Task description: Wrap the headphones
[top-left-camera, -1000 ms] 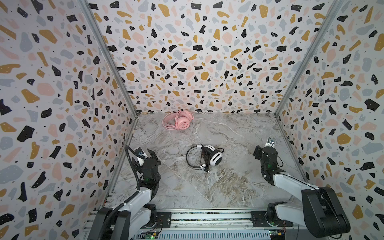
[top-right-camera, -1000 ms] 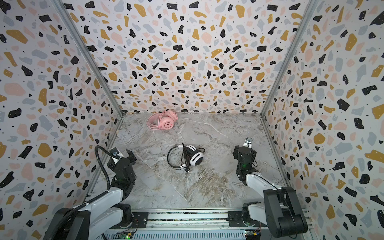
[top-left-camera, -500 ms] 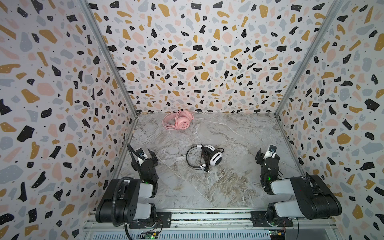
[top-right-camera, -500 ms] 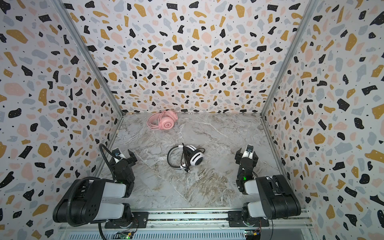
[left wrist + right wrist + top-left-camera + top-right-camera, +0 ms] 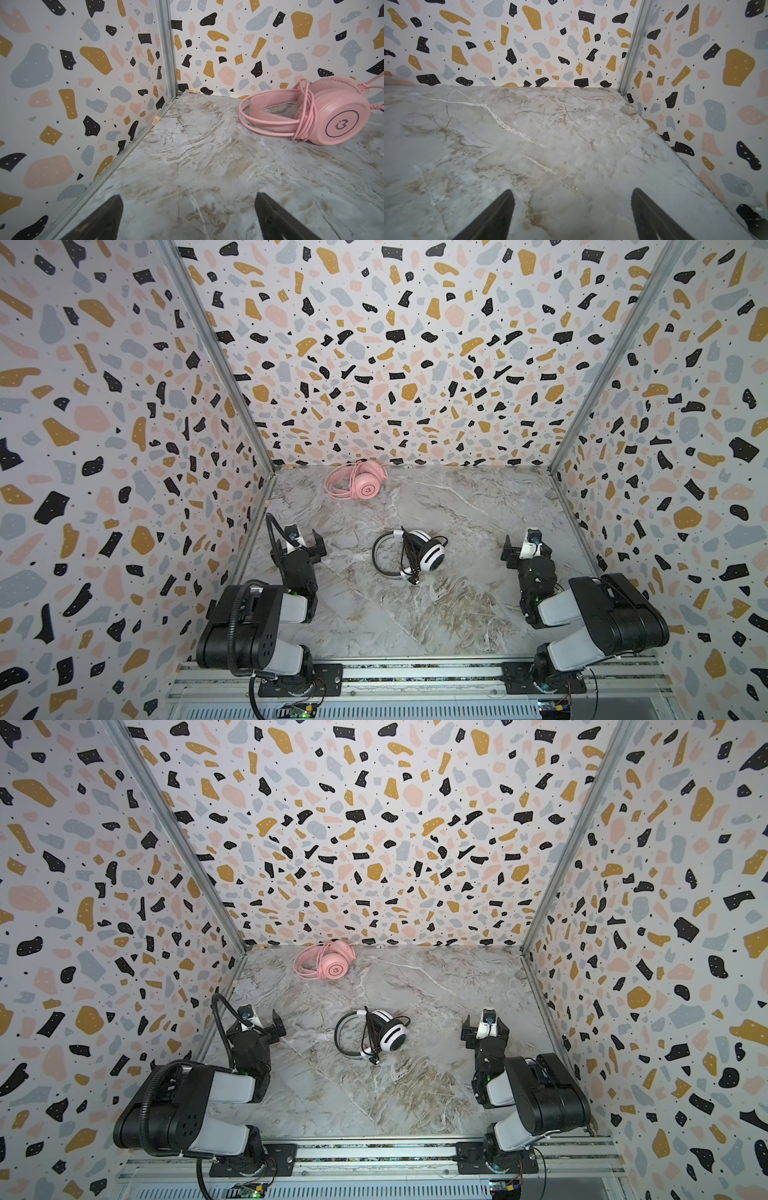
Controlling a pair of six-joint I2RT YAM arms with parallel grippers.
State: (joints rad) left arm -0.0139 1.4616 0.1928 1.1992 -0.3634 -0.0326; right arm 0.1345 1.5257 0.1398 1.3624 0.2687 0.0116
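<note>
Here we are over the marble desk (image 5: 457, 614), boxed in on three sides by speckled terrazzo walls (image 5: 395, 364). The pink headphones (image 5: 357, 486) lie up at about 11 o'clock, just beside the back wall. The left wrist view shows them on their side (image 5: 311, 112), one round ear cup facing the camera and the pink cord (image 5: 305, 116) looped several times around the band next to that cup. Near the middle of the desk sit the white headphones (image 5: 409, 556) with black stripes, also plain in both top views (image 5: 374, 1036). They lie flat, and the black cord (image 5: 409, 551) is bunched across them between band and cups, its end resting on the marble at their 6 o'clock side. Out at 9 o'clock from that white set, close to the side wall, the left pincer (image 5: 189, 199) hangs low with its jaws wide apart, and only bare marble shows between its two dark fingers (image 5: 112, 209). Over at 3 o'clock the right pincer (image 5: 573, 193) mirrors it, jaws spread just as wide, gripping nothing, pointed toward the far corner. Both pincers are well apart from either headset. Both arms are folded back toward the metal rail (image 5: 415, 672) at the 6 o'clock edge.
</note>
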